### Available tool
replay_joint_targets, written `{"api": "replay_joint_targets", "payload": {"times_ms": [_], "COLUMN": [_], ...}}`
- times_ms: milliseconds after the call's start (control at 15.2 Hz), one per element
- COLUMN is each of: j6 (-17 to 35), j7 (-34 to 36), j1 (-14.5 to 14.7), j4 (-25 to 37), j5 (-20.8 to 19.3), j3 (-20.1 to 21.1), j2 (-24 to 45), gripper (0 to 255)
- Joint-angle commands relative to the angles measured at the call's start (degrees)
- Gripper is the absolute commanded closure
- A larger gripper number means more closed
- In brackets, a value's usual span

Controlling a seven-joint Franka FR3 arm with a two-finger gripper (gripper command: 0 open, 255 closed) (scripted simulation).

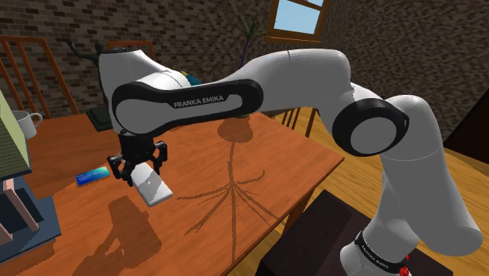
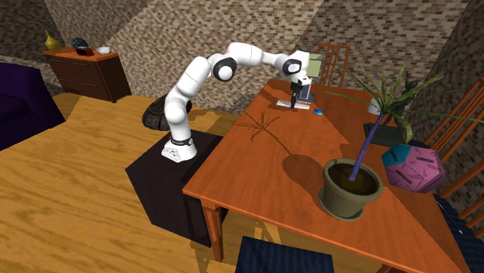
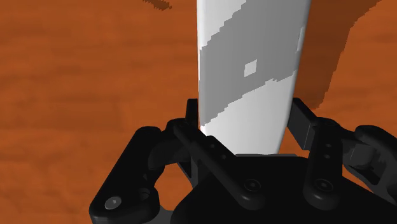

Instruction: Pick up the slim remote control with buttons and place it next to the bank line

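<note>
My black gripper [image 1: 141,168] is shut on a plain white-grey slim slab, the remote control [image 1: 153,189], and holds it just above the wooden table [image 1: 298,161]. The remote juts forward and down from the fingers, and its shadow falls on the wood below. In the wrist view the remote [image 3: 251,70] is clasped on both sides by the fingers [image 3: 193,116], with no buttons drawn on it. A small flat blue-green packet [image 1: 92,176], which may be the bank line, lies on the table just to the shoulder view's left of the gripper. From the second exterior view the gripper [image 2: 295,98] hangs over the table's far end.
A model house [image 1: 12,133] and a white mug [image 1: 26,123] stand at the shoulder view's left. A potted plant [image 2: 350,186] and a purple polyhedron [image 2: 415,167] occupy the near end of the table. Chairs [image 2: 333,62] stand around it, and a dresser [image 2: 85,70] is far off.
</note>
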Motion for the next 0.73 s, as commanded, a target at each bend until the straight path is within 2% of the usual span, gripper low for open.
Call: {"api": "replay_joint_targets", "payload": {"times_ms": [0, 462, 660], "j6": [1.5, 6.1, 6.2], "j7": [0.0, 0.1, 0.1], "j1": [0.0, 0.0, 0.0], "j4": [-1.4, -4.7, -4.8], "j5": [0.0, -0.1, -0.1], "j3": [0.0, -0.1, -0.1], "j2": [0.0, 1.3, 1.4], "gripper": [255, 255, 255]}}
